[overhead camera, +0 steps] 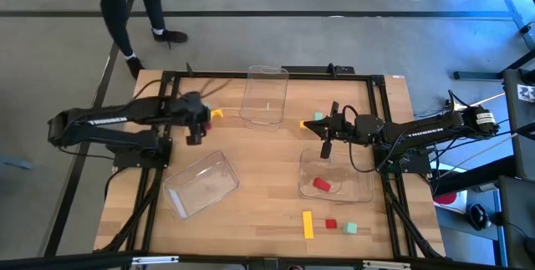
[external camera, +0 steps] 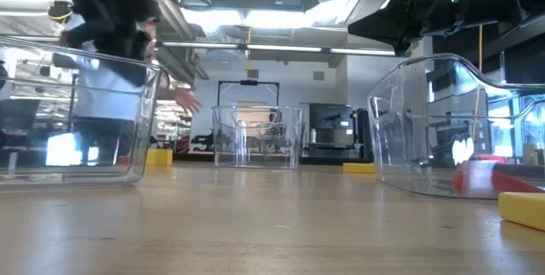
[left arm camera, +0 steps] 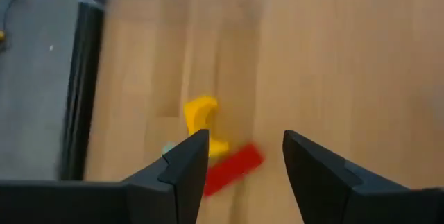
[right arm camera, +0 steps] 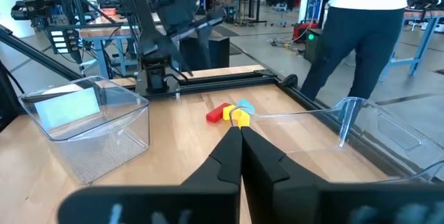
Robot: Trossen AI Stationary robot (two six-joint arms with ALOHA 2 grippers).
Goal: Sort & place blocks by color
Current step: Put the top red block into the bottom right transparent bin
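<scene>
1. Wooden table [overhead camera: 267,178] fills a black frame on a grey workshop floor; a person [overhead camera: 125,2] stands beyond its far-left corner.
2. Left arm reaches in from the left, and the left gripper [overhead camera: 194,133] hangs over the far-left part of the table with fingers [left arm camera: 182,161] partly open and holding nothing.
3. Below it, in the left wrist view, lie a yellow block [left arm camera: 202,116] and a red bar [left arm camera: 232,168], close together, with a mint block just showing at one finger's edge; the red bar lies slantwise to the table's grain.
4. Right arm reaches in from the right; the right gripper [overhead camera: 327,145] hovers by the far edge of the right tray [overhead camera: 361,188], fingers pressed together and empty.
5. One red block [overhead camera: 322,185] lies inside the right tray.
6. Near the near edge, a yellow bar [overhead camera: 308,224] lies with its long axis running near to far; a small red cube [overhead camera: 331,224] and a mint cube [overhead camera: 352,228] sit in a row to its right, apart from each other.
7. Another mint block [overhead camera: 318,116] and a small yellow piece [overhead camera: 303,124] lie just left of the right gripper.
8. Far tray [overhead camera: 266,94] stands at the far edge and the left tray [overhead camera: 203,183] sits skewed at near left; bare wood lies open between the trays.
</scene>
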